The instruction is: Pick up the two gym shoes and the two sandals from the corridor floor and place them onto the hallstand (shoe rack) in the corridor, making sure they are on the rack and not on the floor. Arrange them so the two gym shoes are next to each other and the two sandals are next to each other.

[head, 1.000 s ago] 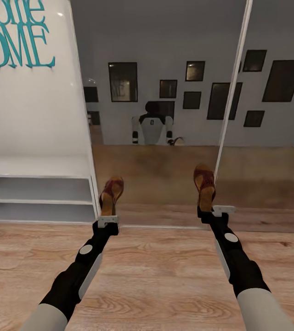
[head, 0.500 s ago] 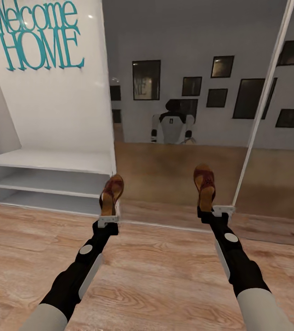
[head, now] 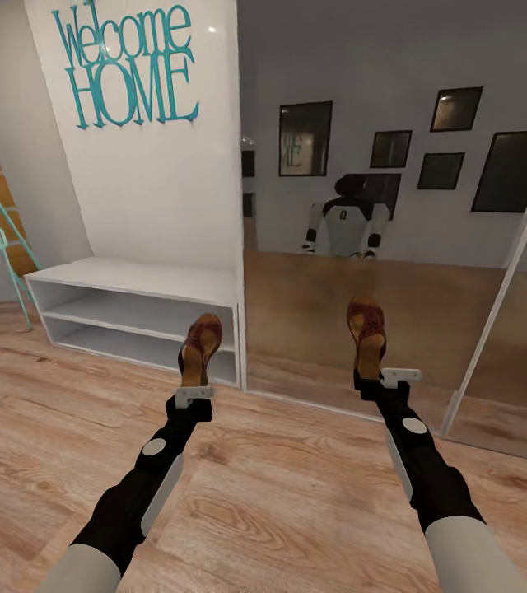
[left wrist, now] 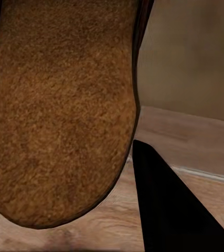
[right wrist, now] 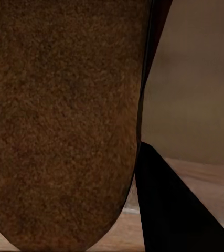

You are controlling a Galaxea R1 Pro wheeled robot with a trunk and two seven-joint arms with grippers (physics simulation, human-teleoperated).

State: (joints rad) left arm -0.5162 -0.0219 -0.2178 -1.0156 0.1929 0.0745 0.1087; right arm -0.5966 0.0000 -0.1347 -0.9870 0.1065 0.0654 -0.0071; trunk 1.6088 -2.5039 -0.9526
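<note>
I hold one of the two sandals in each gripper, both dark brown with tan insoles. In the head view the left sandal (head: 200,346) sticks out forward from my left gripper (head: 193,394), which is shut on its heel end. My right gripper (head: 379,380) is shut on the right sandal (head: 367,329) the same way. The left wrist view has the tan insole (left wrist: 59,115) close up beside a dark finger (left wrist: 169,210); the right wrist view has the other insole (right wrist: 64,121) beside its finger (right wrist: 174,210). Wood-plank corridor floor (head: 296,494) lies below. The gym shoes and the hallstand are out of view.
A plain low white shelf unit (head: 132,284) with two open rows stands ahead left, under a white panel with teal "Welcome HOME" letters (head: 128,70). A large wall mirror (head: 428,272) ahead reflects me and framed pictures. A teal-framed panel stands at far left.
The whole view has swung left: shelf unit, lettering and mirror have shifted right in the picture. Both arms and the held sandals keep the same place in the view.
</note>
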